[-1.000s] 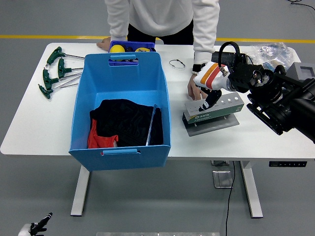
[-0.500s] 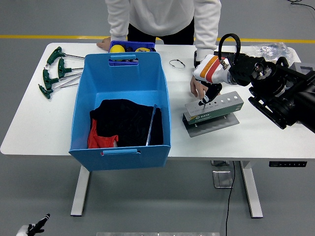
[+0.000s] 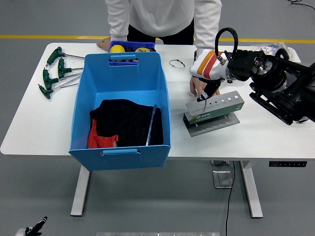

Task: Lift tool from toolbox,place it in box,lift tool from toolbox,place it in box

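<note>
One toolbox (image 3: pixel 213 110), one blue box (image 3: pixel 120 110)

The person (image 3: pixel 162 17) at the surface's (image 3: pixel 275 132) far edge is cut off above the chest by the picture's top. The robot hand (image 3: pixel 209 78) covers most of the person's hand (image 3: pixel 196 87) behind it, and whatever its fingers pinch over the toolbox (image 3: pixel 214 109) is too small to tell. The blue box (image 3: pixel 120 105) hides most of a tray (image 3: pixel 133 46) behind it.

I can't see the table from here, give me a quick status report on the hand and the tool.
Right hand gripping tool, raised just above tool holder. Left hand away from the table. Blue bin waits left. Person's hand resting right behind the holder, close.
</note>
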